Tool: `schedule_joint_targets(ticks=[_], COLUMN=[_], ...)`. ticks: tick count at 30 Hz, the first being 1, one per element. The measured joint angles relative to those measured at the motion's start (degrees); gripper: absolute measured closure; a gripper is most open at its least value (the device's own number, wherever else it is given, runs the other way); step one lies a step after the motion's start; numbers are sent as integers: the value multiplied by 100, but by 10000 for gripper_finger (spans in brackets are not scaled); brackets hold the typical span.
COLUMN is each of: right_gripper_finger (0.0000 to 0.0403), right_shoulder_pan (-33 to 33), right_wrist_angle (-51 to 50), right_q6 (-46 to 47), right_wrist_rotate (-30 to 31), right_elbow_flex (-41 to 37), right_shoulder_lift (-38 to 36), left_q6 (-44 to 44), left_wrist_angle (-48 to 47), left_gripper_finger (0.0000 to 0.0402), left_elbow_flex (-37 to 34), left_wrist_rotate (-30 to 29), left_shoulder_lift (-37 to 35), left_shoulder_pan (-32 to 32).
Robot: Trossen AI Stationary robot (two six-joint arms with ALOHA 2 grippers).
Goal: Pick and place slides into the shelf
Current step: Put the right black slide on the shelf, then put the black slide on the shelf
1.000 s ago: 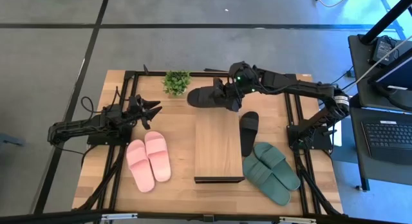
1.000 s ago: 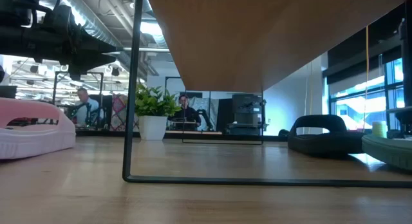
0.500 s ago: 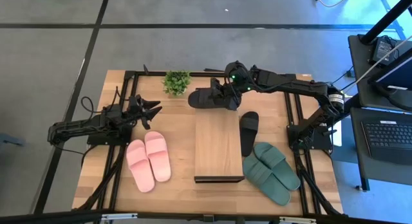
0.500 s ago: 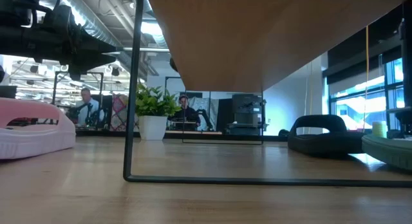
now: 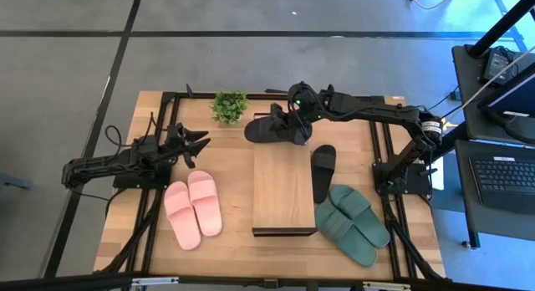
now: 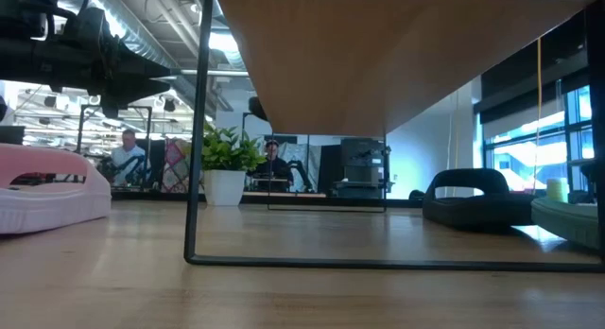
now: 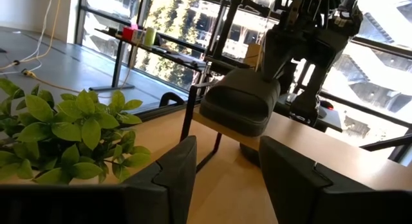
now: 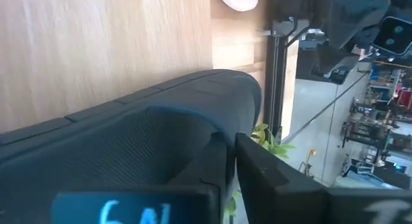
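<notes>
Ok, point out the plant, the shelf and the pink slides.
Plant (image 5: 229, 105), high view, on its leaves.
Shelf (image 5: 282, 189), high view, middle of its plank top.
Pink slides (image 5: 193, 207), high view, where the two meet.

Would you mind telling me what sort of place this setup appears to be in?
Probably a robotics lab or workshop in an open-plan office. Two arms are mounted at a wooden table on a bare concrete floor, a desk with a keyboard stands beside it, and people sit at workstations behind, under exposed ceiling ducts.
</notes>
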Motion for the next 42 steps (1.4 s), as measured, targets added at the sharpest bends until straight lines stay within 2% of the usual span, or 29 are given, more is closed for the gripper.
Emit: schedule_joint_targets(ticks=[13, 25, 33, 36, 39, 42], right_gripper_finger=[355, 347, 280, 256, 243, 239], right_shoulder_pan=[0, -2, -2, -2, -4, -7], right_wrist_angle=[-344, -369, -412, -423, -477, -610], right_q6=[438, 439, 628, 732, 753, 864], right_wrist_rotate=[0, 182, 223, 413, 687, 707], right_elbow_flex=[8, 8, 8, 8, 6, 4], right_shoulder_lift=[0, -2, -2, -2, -69, -238], left_q6=[258, 254, 256, 256, 256, 256], left_wrist_angle=[2, 4, 28, 28, 28, 28], left_gripper_finger=[240, 240, 240, 240, 240, 240], left_elbow_flex=[2, 2, 2, 0, 1, 2], left_wrist_rotate=[-7, -16, -194, -195, -195, -195], left_shoulder_lift=[0, 0, 0, 0, 0, 0], left_shoulder_pan=[1, 0, 1, 1, 1, 0])
